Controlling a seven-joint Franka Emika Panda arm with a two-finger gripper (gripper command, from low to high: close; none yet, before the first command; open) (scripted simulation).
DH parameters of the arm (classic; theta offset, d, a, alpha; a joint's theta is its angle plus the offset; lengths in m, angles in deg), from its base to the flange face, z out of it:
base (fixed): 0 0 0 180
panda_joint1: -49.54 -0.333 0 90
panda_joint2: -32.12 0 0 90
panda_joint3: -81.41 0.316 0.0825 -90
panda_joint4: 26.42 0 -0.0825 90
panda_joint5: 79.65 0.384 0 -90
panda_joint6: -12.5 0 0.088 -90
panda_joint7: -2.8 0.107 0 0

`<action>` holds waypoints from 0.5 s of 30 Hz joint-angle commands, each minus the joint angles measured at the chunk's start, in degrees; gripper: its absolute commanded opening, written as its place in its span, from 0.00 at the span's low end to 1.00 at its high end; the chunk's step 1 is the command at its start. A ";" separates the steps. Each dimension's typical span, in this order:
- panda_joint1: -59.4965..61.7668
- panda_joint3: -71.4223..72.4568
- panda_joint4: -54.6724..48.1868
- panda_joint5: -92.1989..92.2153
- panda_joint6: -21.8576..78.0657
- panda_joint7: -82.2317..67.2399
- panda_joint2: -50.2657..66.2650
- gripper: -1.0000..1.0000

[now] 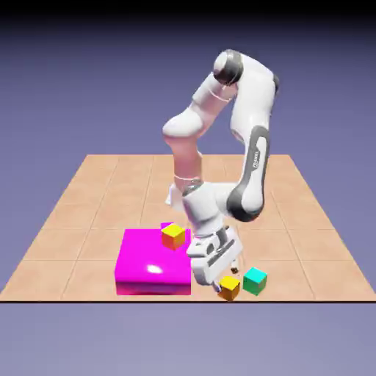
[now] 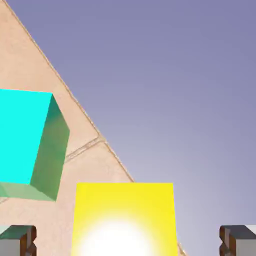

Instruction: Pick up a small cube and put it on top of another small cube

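So the gripper (image 1: 222, 288) is down low at the front edge of the table (image 1: 88, 220), right over the small cube (image 1: 229, 287) — the little one with the yellow top and orange sides. In the hand view the jaws stand wide apart, one grey fingertip (image 2: 18, 240) at the bottom left corner and the other at the bottom right, with the small cube's yellow face sitting between them. Nothing is clamped yet, and there's visible gap on both sides of the cube.

What worries me here:

- The teal cube (image 1: 255, 280) sits just beside the small cube, to the exterior view's right. In the hand view it looms close on the left. If the finger on that side comes down a bit off, I'd guess it clips the teal one and shoves it, maybe knocking the target too.
- Both cubes are near the table's front edge, so a nudge could send one off.
- The cube at least looks about centred between the fingers.
- The hand seems tilted, so a skewed grip would make the later stacking sloppy.

There's also another yellow-topped cube (image 1: 173, 236) up on the magenta block (image 1: 153, 262), well apart from all this.
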 commanded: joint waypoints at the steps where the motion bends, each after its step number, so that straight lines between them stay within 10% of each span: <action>1: 0.00 0.00 0.00 0.00 0.00 0.00 0.00 0.00; 15: 9.32 -0.60 5.06 -28.25 -1.79 6.25 -18.31 0.00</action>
